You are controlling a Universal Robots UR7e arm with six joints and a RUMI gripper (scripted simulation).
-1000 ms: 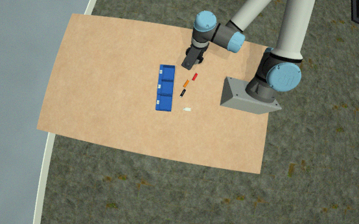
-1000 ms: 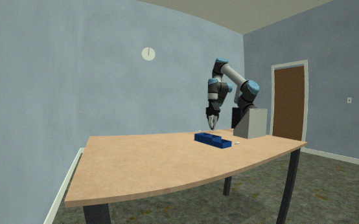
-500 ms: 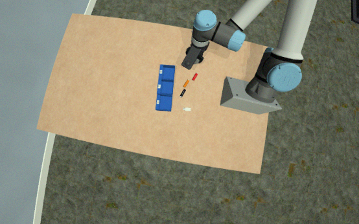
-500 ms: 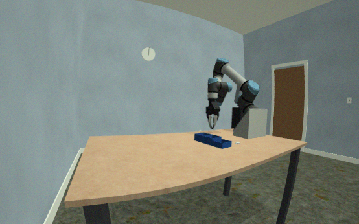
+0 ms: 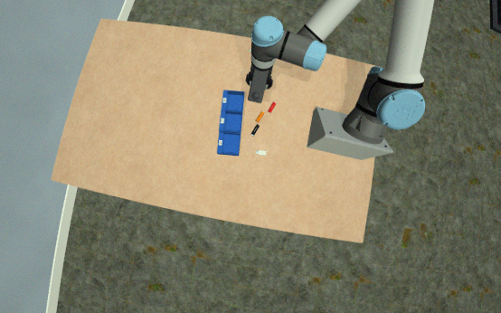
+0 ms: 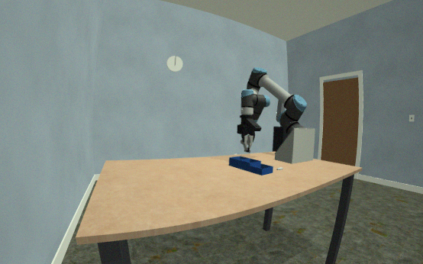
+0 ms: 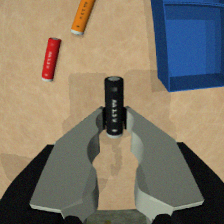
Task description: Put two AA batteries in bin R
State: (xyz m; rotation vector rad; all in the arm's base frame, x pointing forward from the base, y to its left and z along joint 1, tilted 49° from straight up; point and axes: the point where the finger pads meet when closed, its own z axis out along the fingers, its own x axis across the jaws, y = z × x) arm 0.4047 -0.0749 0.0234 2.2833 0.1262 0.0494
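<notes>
You're looking at a six-joint arm (image 5: 406, 41) with off-white tube links, dark grey joint housings, light blue round end caps, a grey wedge-shaped pedestal (image 5: 323, 136) with small corner screws, a black-bodied gripper (image 7: 114, 131) with two pale grey tapered fingers.

The table (image 5: 154, 136) has a matt, light wood-look top with a faint even grain, smooth out to its edges, on dark matt legs. The bins (image 5: 231, 123) look like hard blue plastic, smooth and slightly satin. The black battery (image 7: 113, 105), the red battery (image 7: 50, 59) and the orange battery (image 7: 83, 15) have smooth, faintly glossy printed wraps. The gripper (image 7: 114, 131) fingers look matt grey, like moulded plastic or painted metal. The pedestal (image 5: 330, 140) is flat grey, metal-like. The floor (image 5: 425, 226) looks rough and mottled.
</notes>
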